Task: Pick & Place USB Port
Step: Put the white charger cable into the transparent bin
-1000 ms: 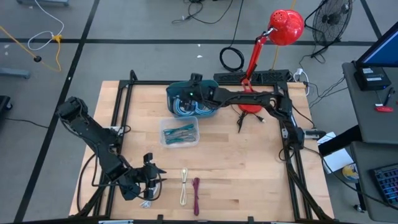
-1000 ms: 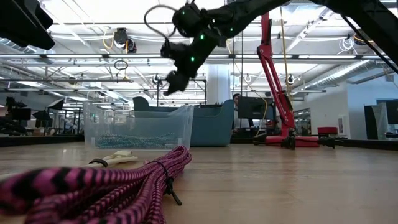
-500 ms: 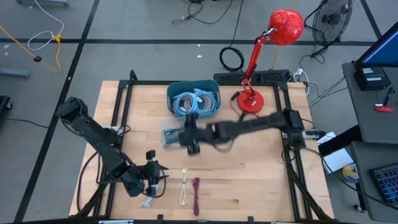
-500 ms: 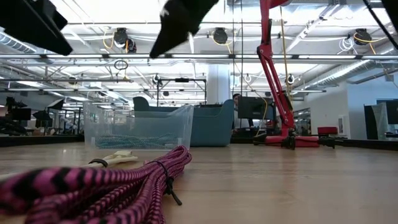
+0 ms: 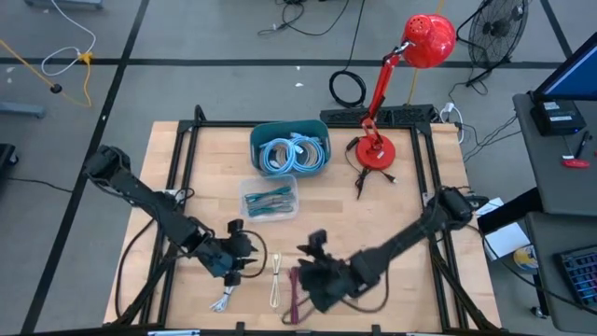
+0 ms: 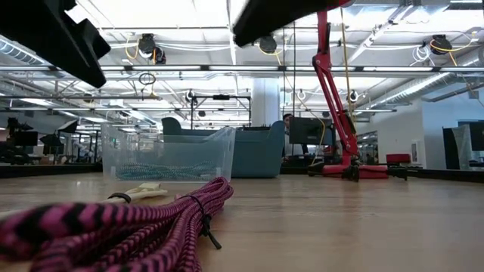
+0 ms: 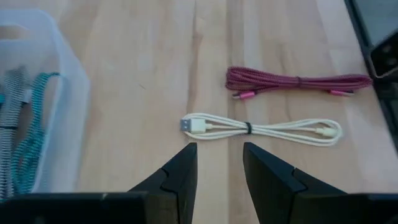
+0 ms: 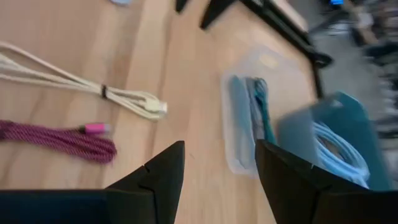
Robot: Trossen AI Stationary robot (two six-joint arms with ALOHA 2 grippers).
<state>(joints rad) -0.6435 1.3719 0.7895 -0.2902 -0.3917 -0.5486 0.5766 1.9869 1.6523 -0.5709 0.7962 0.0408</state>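
1. Nearest the desk's front edge, the magenta braided cable (image 5: 295,291) and the cream USB cable (image 5: 275,283) are laid side by side, apart from each other, each tied in a bundle.
2. The right gripper (image 5: 315,280) is placed over the magenta cable; its fingers (image 8: 163,180) are spread and nothing is held between them.
3. The left gripper (image 5: 244,258) is held just beside the cream cable; its fingers (image 7: 181,176) are released and empty.
4. Bare wood (image 5: 392,205) is left open between the cables and the far containers.
5. Farther back, a clear bin (image 5: 269,199) with teal cables is set, and behind it a teal bin (image 5: 290,149) with coiled light-blue cables; a red lamp (image 5: 376,152) stands beside it near the far edge.
6. The cream cable's USB plug is shown clearly only in the wrist views; in the low view the magenta bundle (image 6: 113,227) fills the foreground.
7. No writing can be read.
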